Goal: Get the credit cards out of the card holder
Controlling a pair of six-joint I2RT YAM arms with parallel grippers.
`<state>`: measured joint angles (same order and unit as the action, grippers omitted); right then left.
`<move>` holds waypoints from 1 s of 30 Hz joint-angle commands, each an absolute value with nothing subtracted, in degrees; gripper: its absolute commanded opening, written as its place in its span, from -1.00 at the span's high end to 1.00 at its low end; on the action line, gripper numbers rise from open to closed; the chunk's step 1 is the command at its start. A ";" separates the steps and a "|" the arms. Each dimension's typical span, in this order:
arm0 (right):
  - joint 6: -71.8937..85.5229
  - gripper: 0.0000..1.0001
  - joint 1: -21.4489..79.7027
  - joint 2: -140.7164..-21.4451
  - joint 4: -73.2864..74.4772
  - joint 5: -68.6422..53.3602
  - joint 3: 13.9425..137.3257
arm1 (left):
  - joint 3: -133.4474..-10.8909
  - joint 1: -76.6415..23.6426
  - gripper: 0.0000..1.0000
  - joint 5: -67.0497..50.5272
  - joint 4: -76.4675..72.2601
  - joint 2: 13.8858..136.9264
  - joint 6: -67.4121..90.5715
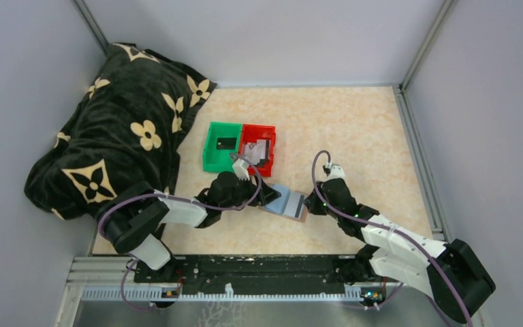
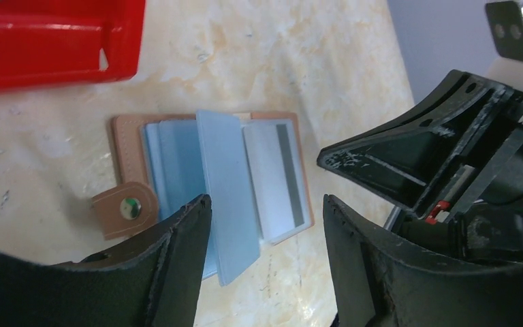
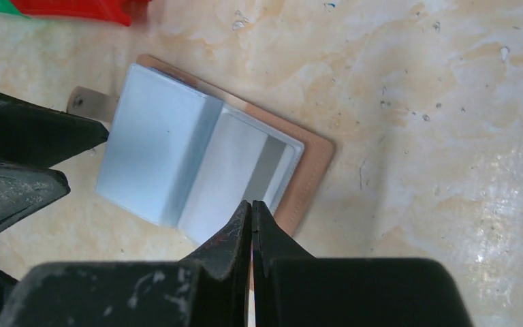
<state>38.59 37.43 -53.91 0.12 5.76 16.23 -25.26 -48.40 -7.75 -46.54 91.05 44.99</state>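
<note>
The tan card holder (image 1: 289, 203) lies open on the table between my two grippers, pale blue lining up. In the left wrist view the card holder (image 2: 119, 146) shows a raised blue flap (image 2: 226, 204) and a grey-silver credit card (image 2: 272, 177) with a dark stripe in its right pocket. My left gripper (image 2: 265, 204) hovers open over the flap and card, with nothing between its fingers. My right gripper (image 3: 252, 206) is shut, its tips at the near edge of the card holder (image 3: 313, 163) by the card (image 3: 235, 180). More cards (image 1: 259, 148) lie in the red bin.
A green bin (image 1: 211, 160) and a red bin (image 1: 271, 139) stand side by side just beyond the wallet; the green one holds a dark card (image 1: 226, 143). A black flowered blanket (image 1: 119, 136) fills the far left. Grey walls close in the table.
</note>
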 commanded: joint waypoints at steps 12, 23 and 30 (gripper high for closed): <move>39.74 1.00 37.75 -55.91 -6.59 3.98 17.77 | -32.99 -48.71 -0.38 -10.81 -41.19 89.02 38.93; 40.96 1.00 37.77 -57.00 -8.08 4.48 14.24 | -38.08 -48.77 -0.56 -17.33 -36.74 97.82 35.88; 41.44 1.00 37.77 -55.77 -7.75 4.14 12.42 | -37.97 -48.72 -0.57 -17.92 -35.82 99.48 35.13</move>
